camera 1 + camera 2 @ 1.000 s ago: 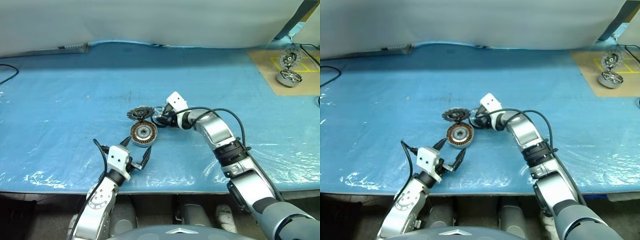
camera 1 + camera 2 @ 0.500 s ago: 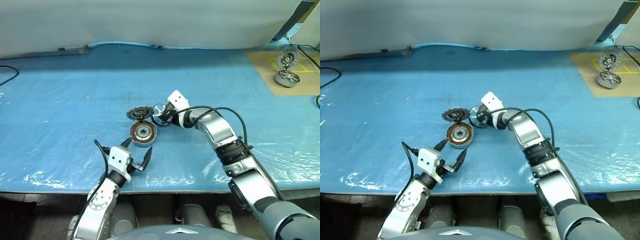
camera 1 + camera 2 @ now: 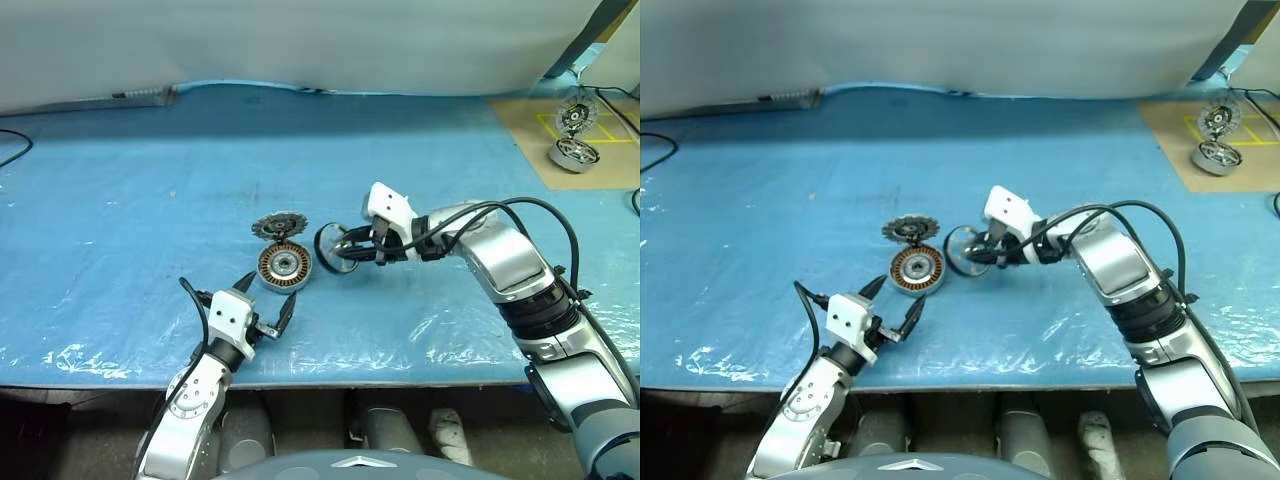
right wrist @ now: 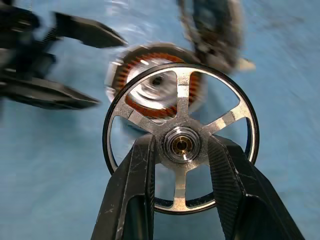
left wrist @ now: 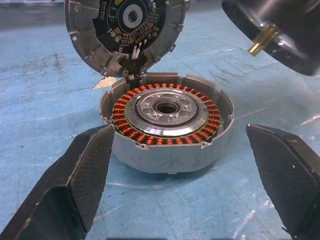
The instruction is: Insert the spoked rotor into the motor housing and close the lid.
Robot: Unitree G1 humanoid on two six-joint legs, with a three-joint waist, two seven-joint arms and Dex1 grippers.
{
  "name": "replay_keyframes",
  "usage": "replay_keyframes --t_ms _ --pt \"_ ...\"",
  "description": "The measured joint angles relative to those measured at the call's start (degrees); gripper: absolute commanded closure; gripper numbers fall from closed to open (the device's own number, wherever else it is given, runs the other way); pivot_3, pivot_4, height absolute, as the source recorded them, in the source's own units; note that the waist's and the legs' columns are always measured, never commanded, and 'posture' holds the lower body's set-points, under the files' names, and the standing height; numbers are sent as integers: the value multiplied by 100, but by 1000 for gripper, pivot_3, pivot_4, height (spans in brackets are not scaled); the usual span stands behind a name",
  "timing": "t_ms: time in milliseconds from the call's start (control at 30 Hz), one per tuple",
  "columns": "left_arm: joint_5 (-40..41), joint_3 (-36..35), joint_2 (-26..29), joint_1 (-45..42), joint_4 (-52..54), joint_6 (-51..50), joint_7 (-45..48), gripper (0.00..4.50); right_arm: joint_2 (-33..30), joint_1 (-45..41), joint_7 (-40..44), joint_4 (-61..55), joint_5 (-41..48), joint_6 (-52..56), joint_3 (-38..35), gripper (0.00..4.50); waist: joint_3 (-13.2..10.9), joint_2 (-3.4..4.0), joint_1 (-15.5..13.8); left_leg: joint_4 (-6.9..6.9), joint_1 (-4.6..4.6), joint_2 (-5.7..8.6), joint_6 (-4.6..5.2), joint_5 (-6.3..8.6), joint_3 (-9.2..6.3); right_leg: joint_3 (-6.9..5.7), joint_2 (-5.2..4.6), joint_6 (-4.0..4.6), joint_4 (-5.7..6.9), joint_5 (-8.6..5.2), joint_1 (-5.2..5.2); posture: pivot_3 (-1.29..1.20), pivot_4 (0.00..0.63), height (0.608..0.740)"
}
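So my right gripper [image 4: 180, 165] gripped the spoked rotor [image 4: 180, 142] — apparently by its hub — at three o'clock of the motor housing [image 3: 285, 266]; left gripper [image 3: 265, 300] gaped empty; insertion and lid [image 3: 279, 226] remained.

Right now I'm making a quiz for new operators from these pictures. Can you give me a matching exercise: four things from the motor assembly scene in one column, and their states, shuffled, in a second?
Things:
1. spoked rotor
2. motor housing
3. lid
4. left hand

States:
A. open, holding nothing
B. standing up behind the housing
C. gripped at its hub by the right hand
D. resting on the blue table cover, copper windings facing up

Pairs: 1-C, 2-D, 3-B, 4-A
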State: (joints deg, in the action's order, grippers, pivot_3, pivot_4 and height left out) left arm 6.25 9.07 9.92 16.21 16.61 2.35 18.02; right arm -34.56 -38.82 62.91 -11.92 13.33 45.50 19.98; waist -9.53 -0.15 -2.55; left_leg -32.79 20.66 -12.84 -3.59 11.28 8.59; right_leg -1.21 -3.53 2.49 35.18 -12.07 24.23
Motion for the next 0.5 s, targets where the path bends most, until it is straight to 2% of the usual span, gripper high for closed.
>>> replay_keyframes --t_ms 267,500 --pt "4 -7 10 8 4 -26 -4 0 777 -251 -267 -92 -66 -56 572 3296 0 0 1 -6 -3 -1 -2 -1 0 4 3 3 1 3 0 0 150 740" --pt "-1 8 -22 17 3 -25 -12 0 977 -322 -463 523 -420 -488 801 3296 0 0 -8 -3 0 -1 -19 -10 0 3 4 3 -3 3 1 0 150 740"
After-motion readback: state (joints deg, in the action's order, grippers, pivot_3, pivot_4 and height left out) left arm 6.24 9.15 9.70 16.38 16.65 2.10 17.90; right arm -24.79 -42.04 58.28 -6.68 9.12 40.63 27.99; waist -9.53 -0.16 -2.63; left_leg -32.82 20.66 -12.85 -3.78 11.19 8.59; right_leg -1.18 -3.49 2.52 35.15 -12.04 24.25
